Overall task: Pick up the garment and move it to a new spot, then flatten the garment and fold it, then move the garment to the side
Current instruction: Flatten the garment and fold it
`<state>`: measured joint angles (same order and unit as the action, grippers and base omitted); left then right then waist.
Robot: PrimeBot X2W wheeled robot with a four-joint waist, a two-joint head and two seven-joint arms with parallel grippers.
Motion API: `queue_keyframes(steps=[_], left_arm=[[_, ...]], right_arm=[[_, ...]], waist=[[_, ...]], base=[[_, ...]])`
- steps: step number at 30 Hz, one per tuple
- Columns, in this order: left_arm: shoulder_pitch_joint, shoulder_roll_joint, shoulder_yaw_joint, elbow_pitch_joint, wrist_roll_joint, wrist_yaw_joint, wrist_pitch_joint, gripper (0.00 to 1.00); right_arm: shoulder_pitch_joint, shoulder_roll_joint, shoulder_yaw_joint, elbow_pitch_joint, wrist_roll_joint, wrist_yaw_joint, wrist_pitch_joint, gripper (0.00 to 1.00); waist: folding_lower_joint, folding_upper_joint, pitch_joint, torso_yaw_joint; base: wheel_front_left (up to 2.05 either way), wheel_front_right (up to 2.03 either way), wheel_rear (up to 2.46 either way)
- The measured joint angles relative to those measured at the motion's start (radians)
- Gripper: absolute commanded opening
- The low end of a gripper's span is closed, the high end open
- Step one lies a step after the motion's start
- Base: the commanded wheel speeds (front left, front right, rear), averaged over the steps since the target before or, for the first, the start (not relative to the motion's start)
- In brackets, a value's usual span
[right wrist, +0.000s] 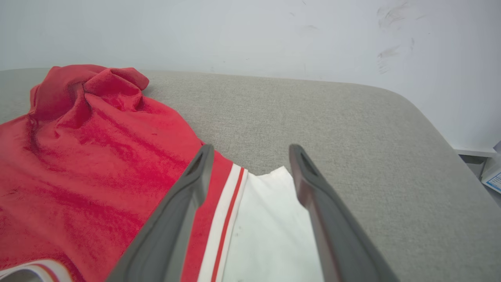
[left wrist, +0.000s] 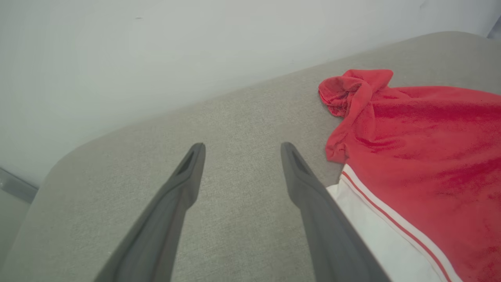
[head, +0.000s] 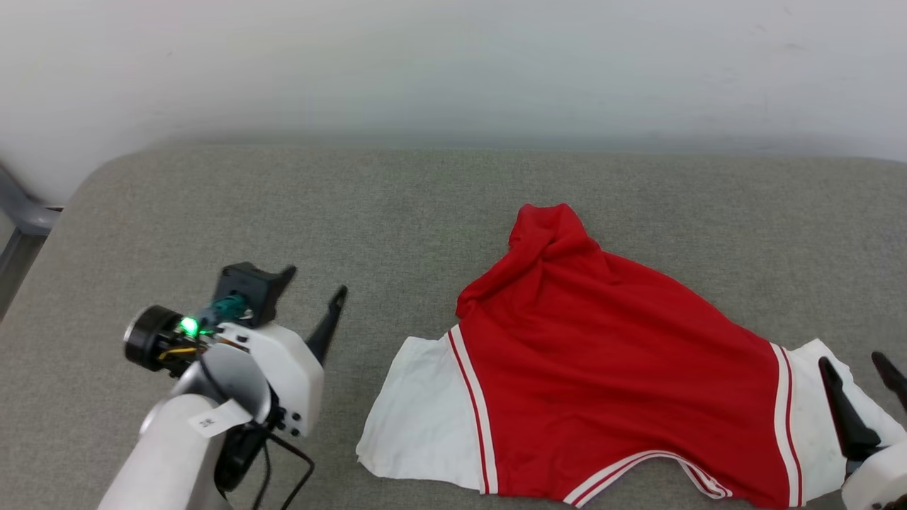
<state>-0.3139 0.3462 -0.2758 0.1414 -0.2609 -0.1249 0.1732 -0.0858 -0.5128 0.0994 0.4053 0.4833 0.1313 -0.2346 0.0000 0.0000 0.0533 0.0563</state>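
The red garment [head: 602, 368] lies spread on the grey padded table [head: 283, 205], plain red side up, collar toward me, white sleeves out to both sides. Its far end is bunched into a lump [head: 549, 227]. No lettering shows. My left gripper [head: 315, 283] hovers open to the left of the left white sleeve [head: 418, 411], apart from it; in the left wrist view the garment [left wrist: 422, 156] sits to the right of the fingers. My right gripper [head: 861, 368] stands open over the right white sleeve [right wrist: 270, 231], nothing pinched between its fingers [right wrist: 188, 196].
A pale wall [head: 453, 64] backs the table. A grey frame [head: 21, 219] stands off the table's far left corner. The table's right end rounds off [right wrist: 430, 129], with a small box [right wrist: 491, 176] beyond it. Bare grey surface stretches left of and behind the garment.
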Motion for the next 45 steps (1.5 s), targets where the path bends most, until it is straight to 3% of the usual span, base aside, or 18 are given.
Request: queue_keyframes(steps=[9,13,15,24,36,37,38,39,45], left_arm=[[-0.08,0.157,-0.257,-0.042,-0.309,-0.004,0.363,1.0],[-0.111,0.185,-0.307,-0.018,-0.402,-0.004,0.446,1.0],[-0.146,0.212,-0.404,0.014,-0.476,-0.004,0.529,1.0],[-0.174,0.244,-0.544,0.072,-0.538,-0.004,0.583,1.0],[-0.202,0.259,-0.654,0.155,-0.551,-0.006,0.515,1.0],[-0.205,0.259,-0.662,0.159,-0.551,-0.006,0.503,0.56],[-0.207,0.259,-0.67,0.163,-0.551,-0.006,0.491,0.04],[-0.214,0.259,-0.686,0.17,-0.554,-0.006,0.473,0.0],[-0.218,0.263,-0.686,0.191,-0.586,-0.004,0.38,0.0]], right_arm=[[0.099,0.109,-0.101,-0.147,-0.11,0.0,0.088,1.0],[0.109,0.135,-0.121,-0.189,-0.139,0.0,0.114,1.0],[0.11,0.152,-0.128,-0.218,-0.159,0.0,0.135,1.0],[0.101,0.175,-0.112,-0.228,-0.169,0.0,0.143,1.0],[0.064,0.184,-0.104,-0.212,-0.175,0.0,0.134,1.0],[0.064,0.184,-0.104,-0.21,-0.175,0.0,0.132,1.0],[0.064,0.184,-0.105,-0.209,-0.175,0.0,0.131,1.0],[0.064,0.183,-0.105,-0.205,-0.175,0.0,0.13,1.0],[0.063,0.162,-0.107,-0.207,-0.174,0.0,0.136,1.0]], waist=[[0.0,0.0,0.009,-0.016],[0.0,0.0,0.022,-0.024],[0.0,0.0,0.04,-0.035],[0.0,0.0,0.072,-0.062],[-0.0001,0.0,0.135,-0.09],[-0.0002,0.0,0.137,-0.09],[-0.0002,0.0001,0.138,-0.089],[-0.0003,0.0,0.136,-0.087],[0.0,0.0,0.104,-0.076]], base=[[0.0,0.0,0.0],[0.0,0.0,0.0],[0.0,0.0,0.0],[0.0,0.0,0.0],[0.0,0.0,0.0],[0.0,0.0,0.0],[0.0,0.0,0.0],[0.0,0.0,0.0],[0.0,0.0,0.0]])
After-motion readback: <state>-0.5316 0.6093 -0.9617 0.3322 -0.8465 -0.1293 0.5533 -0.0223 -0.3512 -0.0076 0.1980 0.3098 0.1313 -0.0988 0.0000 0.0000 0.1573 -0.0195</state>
